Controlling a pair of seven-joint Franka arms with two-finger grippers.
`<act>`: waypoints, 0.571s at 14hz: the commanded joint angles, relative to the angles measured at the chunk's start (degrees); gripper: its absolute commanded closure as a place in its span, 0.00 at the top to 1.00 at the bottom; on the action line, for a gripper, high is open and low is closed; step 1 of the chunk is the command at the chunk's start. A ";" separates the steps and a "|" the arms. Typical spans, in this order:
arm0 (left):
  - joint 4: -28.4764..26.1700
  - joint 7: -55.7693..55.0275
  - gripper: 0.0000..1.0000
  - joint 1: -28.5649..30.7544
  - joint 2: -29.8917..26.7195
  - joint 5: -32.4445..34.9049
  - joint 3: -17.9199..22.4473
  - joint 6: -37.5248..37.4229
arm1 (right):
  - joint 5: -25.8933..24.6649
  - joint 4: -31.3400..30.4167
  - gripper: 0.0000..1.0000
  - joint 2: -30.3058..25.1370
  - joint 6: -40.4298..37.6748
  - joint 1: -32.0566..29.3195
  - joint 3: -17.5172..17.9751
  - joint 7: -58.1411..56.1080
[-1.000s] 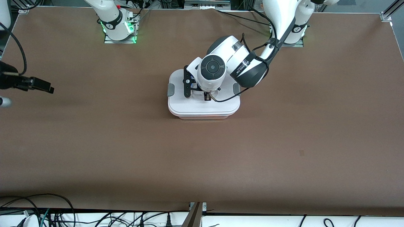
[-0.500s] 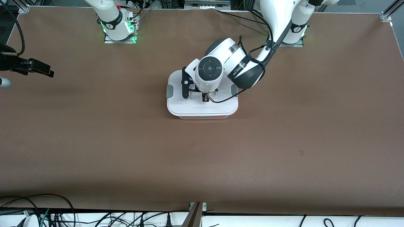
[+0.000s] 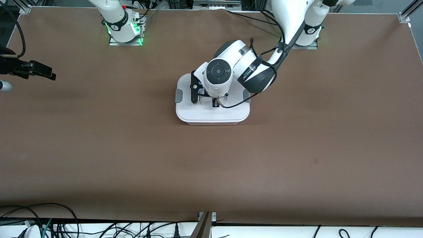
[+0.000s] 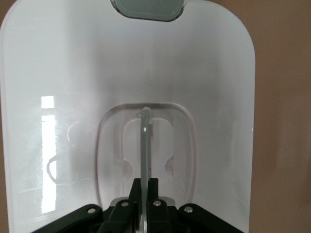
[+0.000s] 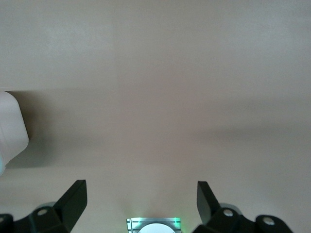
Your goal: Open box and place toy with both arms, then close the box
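Box [image 3: 212, 110] sits directly beneath the left gripper [image 4: 144, 194], whose jaws are clamped on the clear lid handle [image 4: 144, 145]. Judged rigid, light, slippery; the handle suits gripping. Right gripper [image 5: 141, 199] waits with jaws apart, well clear.

Robotics laboratory test bench. A broad table [image 3: 99, 148] covered with a plain brown sheet carries two white robot arms, whose bases are bolted to metal plates along its top edge; the base [image 3: 124, 28] at the right arm's end glows with green status lights, and the other base [image 3: 309, 34] stands toward the left arm's end. Aluminium frame profiles [image 3: 408, 11] stand at the table's corners. Black cables [image 3: 43, 221] and plugs lie in bundles on a white ledge under the table's lower edge. Loose cabling [image 3: 261, 19] also trails down the arm at the left arm's end.
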 commanded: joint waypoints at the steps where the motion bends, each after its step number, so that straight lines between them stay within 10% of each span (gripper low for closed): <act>1: -1.12 -0.42 0.00 -0.49 -0.27 1.72 0.00 -0.43 | 0.10 1.75 1.00 0.97 -0.58 0.00 -0.47 -1.15; 5: -1.74 -0.42 0.00 -0.49 -0.45 1.81 0.00 -0.79 | 0.02 2.54 1.00 0.97 -0.24 -0.17 -1.26 -1.15; 6: -1.65 -0.50 0.17 -0.49 -0.45 1.81 0.09 -0.79 | 0.02 2.63 1.00 1.66 -0.23 -0.17 -1.26 -1.15; 7: -1.47 -0.59 0.99 -0.40 -0.62 1.81 0.18 -0.79 | 0.10 2.63 1.00 2.11 -0.23 -0.17 -1.26 -1.15; 8: -1.38 -0.77 1.00 -0.31 -1.41 1.81 0.18 -0.79 | 0.19 2.63 1.00 2.46 -0.15 -0.17 -1.26 -1.06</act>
